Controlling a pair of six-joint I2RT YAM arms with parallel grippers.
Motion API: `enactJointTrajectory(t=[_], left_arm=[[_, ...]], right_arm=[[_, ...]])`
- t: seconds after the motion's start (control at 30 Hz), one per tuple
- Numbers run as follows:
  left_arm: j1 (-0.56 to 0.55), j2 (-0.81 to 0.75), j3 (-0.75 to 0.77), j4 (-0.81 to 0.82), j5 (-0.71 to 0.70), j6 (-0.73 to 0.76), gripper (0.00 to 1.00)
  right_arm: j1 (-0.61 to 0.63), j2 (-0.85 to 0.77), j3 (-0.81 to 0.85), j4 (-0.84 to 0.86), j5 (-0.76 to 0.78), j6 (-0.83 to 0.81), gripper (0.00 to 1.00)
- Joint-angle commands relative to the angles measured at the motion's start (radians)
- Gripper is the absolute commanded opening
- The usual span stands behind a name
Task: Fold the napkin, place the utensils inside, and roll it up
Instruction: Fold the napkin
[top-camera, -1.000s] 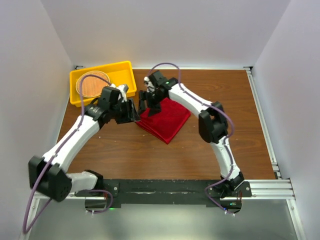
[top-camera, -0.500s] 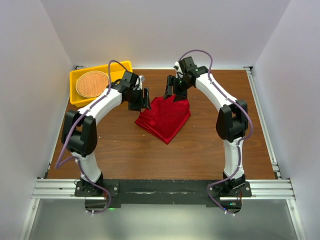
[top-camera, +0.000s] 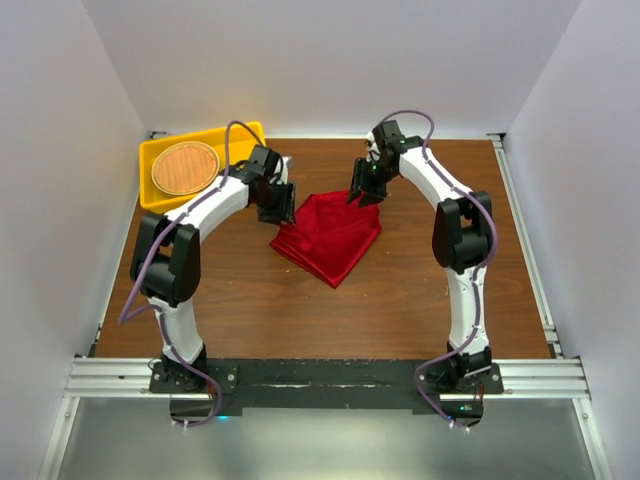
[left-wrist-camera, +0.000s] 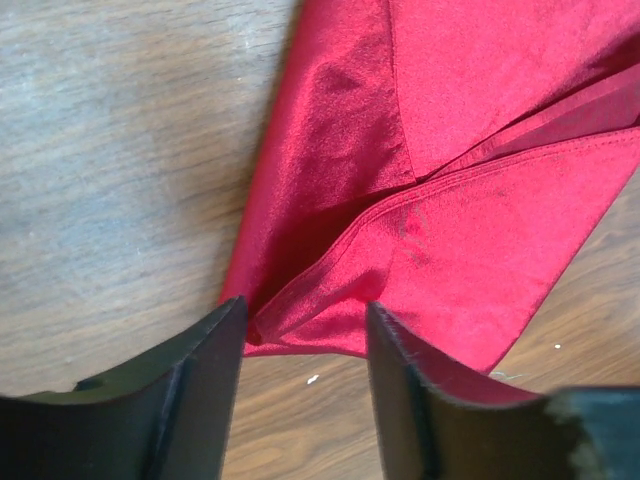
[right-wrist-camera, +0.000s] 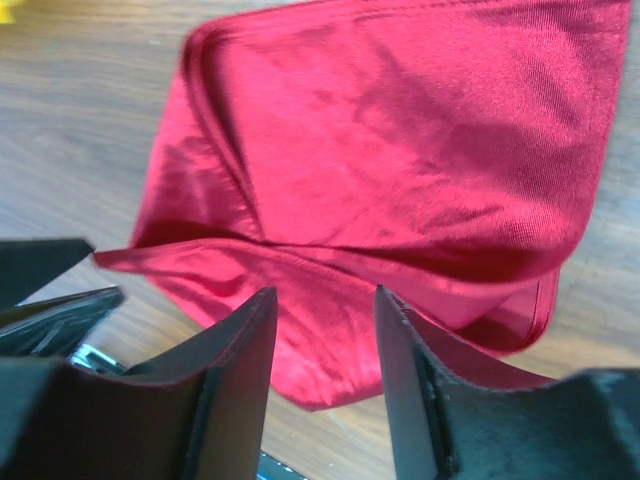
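Napkin (top-camera: 330, 242) lies diamond-wise, 1 corner pointing nearward, with left gripper (left-wrist-camera: 300, 322) and right gripper (right-wrist-camera: 325, 300) gaping astride its far edge.

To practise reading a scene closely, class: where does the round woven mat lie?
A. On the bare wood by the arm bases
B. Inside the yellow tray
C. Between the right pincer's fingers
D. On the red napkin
B: the top view shows the round woven mat lying inside the yellow tray at the far left, well apart from the red napkin.
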Motion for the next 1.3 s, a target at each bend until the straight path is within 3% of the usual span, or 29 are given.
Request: enactJointTrajectory(t=[0.0,0.13,0.33,0.57,1.0,1.27], left_arm=[[0.01,0.008,-0.015,0.055,0.038,0.021,0.46],[0.018,0.013,-0.028,0.053,0.043,0.03,0.33],[0.024,-0.005,-0.019,0.059,0.095,0.02,0.0],[0.024,-0.091,-0.061,0.122,0.259,-0.105,0.0],[0.026,-0.128,-0.076,0.128,0.264,-0.129,0.0],[0.041,-0.124,-0.076,0.125,0.25,-0.12,0.0]], right_arm=[[0.007,0.042,0.022,0.005,-0.04,-0.012,0.42],[0.007,0.057,0.019,0.008,-0.037,-0.007,0.42],[0.006,0.062,0.007,0.002,-0.029,-0.018,0.42],[0.007,0.077,0.014,0.029,-0.013,-0.023,0.41],[0.006,0.131,0.057,-0.026,0.093,-0.076,0.39],[0.006,0.054,-0.038,-0.064,0.07,-0.098,0.37]])
